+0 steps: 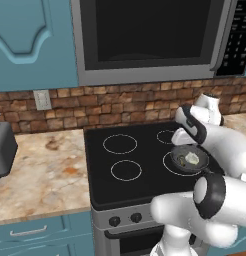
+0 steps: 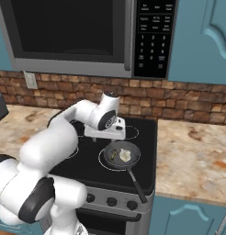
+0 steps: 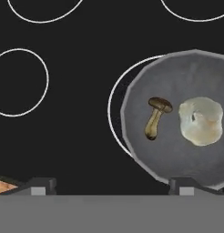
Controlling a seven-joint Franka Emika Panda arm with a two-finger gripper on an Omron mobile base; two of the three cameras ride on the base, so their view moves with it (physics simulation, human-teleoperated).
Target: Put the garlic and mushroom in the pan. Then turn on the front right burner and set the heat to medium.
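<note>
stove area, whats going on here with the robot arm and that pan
The pan sits on the front right burner of the black cooktop, with the mushroom and the garlic both lying inside it, side by side. The gripper hangs open above the cooktop beside the pan, holding nothing. The stove knobs on the front panel look untouched, so turning the burner on is what's left.

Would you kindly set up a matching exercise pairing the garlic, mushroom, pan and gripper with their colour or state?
Things:
1. garlic
2. mushroom
3. pan
4. gripper

Descriptions:
A. dark grey, sitting on the front right burner
B. jaws open, holding nothing
C. pale whitish lump lying in the pan
D. brown cap and tan stem, lying beside the pale lump

Pairs: 1-C, 2-D, 3-A, 4-B
</note>
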